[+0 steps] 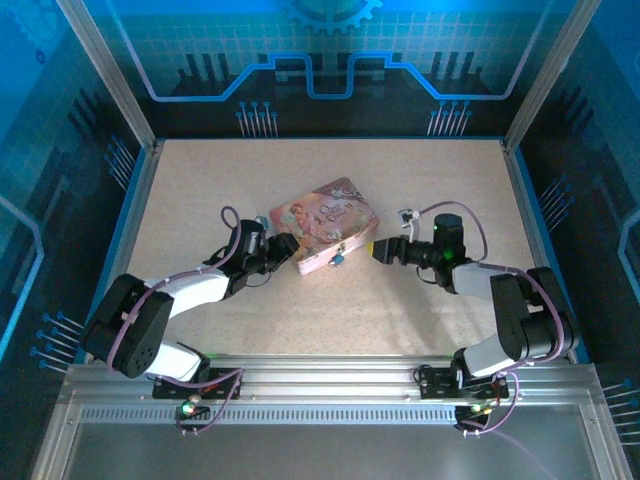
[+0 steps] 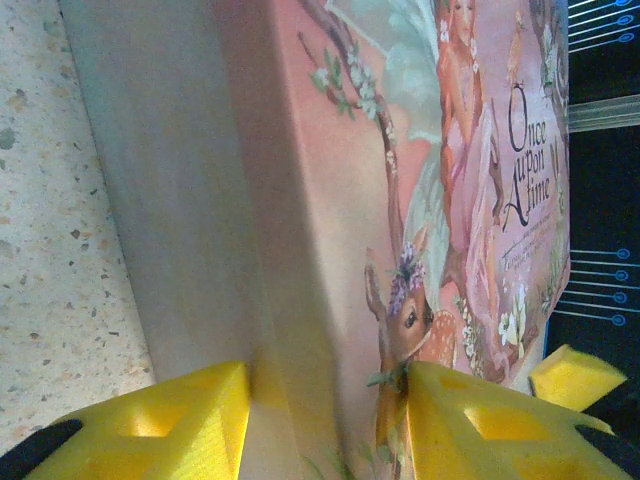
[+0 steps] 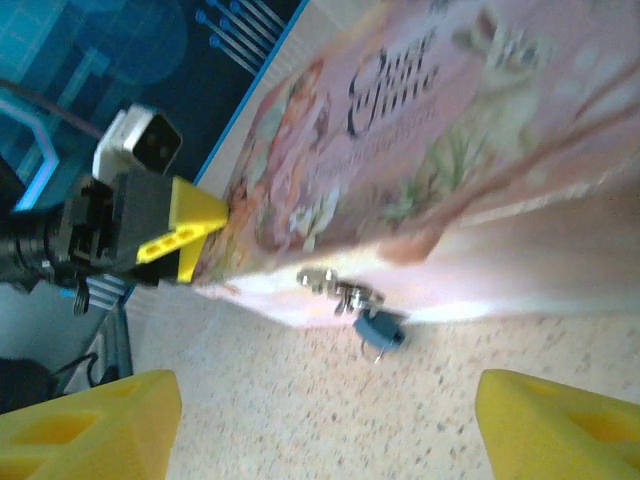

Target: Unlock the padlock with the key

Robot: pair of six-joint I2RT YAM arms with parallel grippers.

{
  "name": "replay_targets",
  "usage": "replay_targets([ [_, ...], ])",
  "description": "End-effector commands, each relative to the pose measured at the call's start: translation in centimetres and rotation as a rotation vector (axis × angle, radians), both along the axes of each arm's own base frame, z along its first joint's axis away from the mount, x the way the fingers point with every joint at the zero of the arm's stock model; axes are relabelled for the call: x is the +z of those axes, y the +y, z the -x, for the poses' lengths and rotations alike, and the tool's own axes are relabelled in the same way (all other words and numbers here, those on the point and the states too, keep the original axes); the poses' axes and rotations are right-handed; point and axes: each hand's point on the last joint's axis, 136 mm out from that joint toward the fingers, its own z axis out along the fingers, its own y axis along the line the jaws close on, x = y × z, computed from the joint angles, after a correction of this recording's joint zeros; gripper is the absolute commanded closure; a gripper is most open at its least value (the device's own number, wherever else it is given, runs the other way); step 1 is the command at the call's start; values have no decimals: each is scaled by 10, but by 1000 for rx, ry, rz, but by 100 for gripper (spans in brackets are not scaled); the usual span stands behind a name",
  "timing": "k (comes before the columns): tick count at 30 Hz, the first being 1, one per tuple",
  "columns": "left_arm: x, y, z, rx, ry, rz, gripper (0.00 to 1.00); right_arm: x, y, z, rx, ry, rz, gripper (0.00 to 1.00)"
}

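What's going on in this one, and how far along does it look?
The left gripper is clamped on one end of the pink tin, bracing it on the table. The right gripper is open with nothing between its fingers, facing the tin's front wall. There the small blue padlock hangs from a metal clasp, and nothing is touching it. The unlocking itself has not yet begun.

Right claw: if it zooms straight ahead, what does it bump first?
Probably the little blue padlock hanging on the pink tin, dead ahead of the open right claw; depth is unclear.
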Motion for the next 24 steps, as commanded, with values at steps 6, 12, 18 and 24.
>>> replay_targets([
  [6,-38,7,29,-17,142,-60,55,-12,39,7,108,-12,-39,22],
  [12,-39,7,30,-15,145,-57,55,-25,57,-3,135,10,-51,24],
  [18,-39,6,29,-15,144,-55,55,-35,73,-7,167,25,-43,25],
  [24,-38,6,28,-14,142,-49,55,-44,80,-8,178,35,-40,26],
])
